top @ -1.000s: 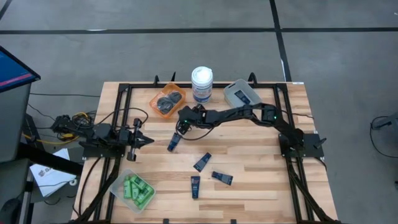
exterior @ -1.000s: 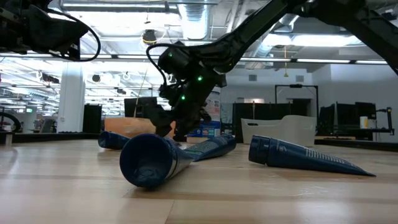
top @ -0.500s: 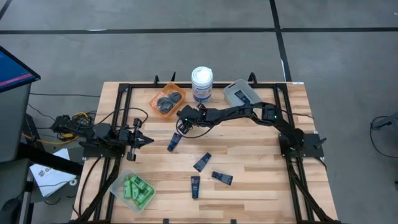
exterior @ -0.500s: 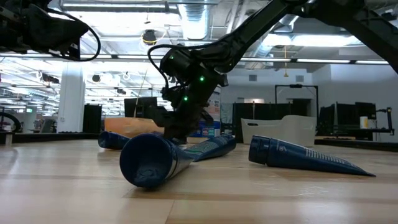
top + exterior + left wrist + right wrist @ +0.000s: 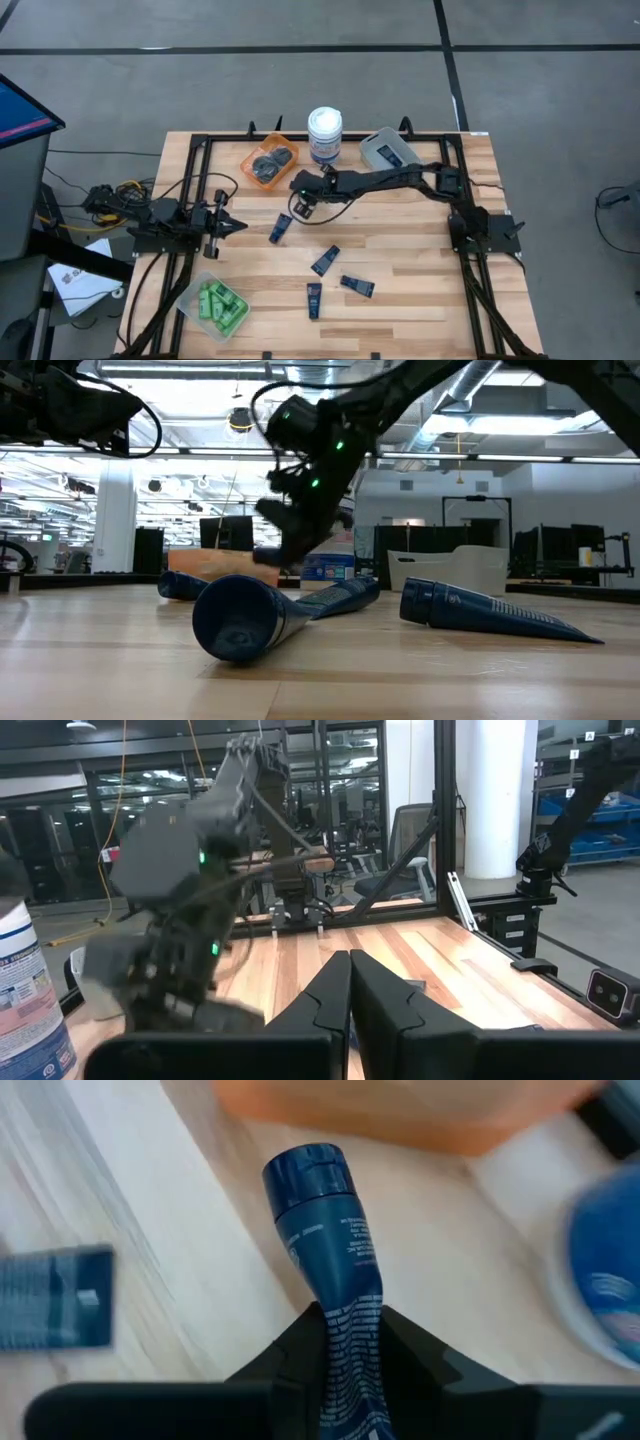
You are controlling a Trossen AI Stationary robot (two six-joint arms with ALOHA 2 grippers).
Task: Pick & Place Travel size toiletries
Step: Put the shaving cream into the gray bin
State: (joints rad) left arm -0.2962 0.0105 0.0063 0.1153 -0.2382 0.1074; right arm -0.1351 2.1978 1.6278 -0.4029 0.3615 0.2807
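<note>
My right gripper hangs left of the table's centre, shut on a dark navy tube that is one of the travel size toiletries. Several more navy tubes lie flat on the wood. An orange bin holds dark grey pots. A clear bin holds green bottles. My left gripper waits shut at the table's left side. My right gripper pinches the tube's flat tail half between its two fingers. The fingers slant down from the table's right side and lie along the tube. The cap end points away from the fingers, toward the orange bin. The tube looks lifted off the wood.
A white tub with a blue label and a grey bin stand at the far edge. Black frame rails run along both sides of the table. Bare wood lies at the near right.
My right gripper has shut on the navy tube, then risen a little and drawn slightly toward the table's right edge, taking the tube up off the wood. The other tubes have stayed where they were.
</note>
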